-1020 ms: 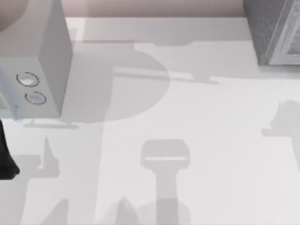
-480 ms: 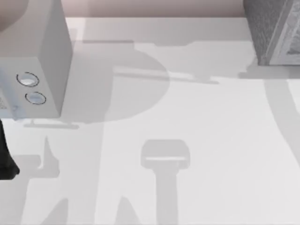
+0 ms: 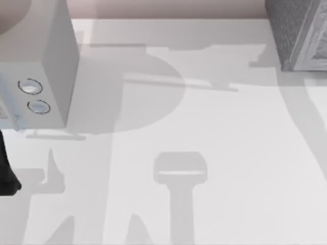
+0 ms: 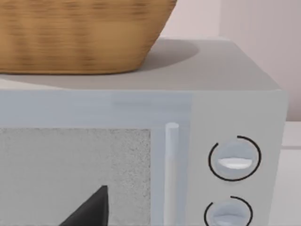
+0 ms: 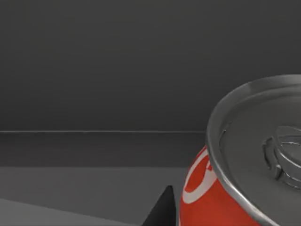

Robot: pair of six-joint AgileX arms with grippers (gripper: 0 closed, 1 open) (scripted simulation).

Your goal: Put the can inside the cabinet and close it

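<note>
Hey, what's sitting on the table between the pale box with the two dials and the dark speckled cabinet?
Nothing: in the top view the table between the pale box and the cabinet is bare, crossed only by shadows.

a rendered kitchen-like tabletop scene is indicated by a plain white table, a pale grey microwave-style box with two round dials, and a woven basket set on it.

White table: pale dial box left, cabinet far right corner.
</note>
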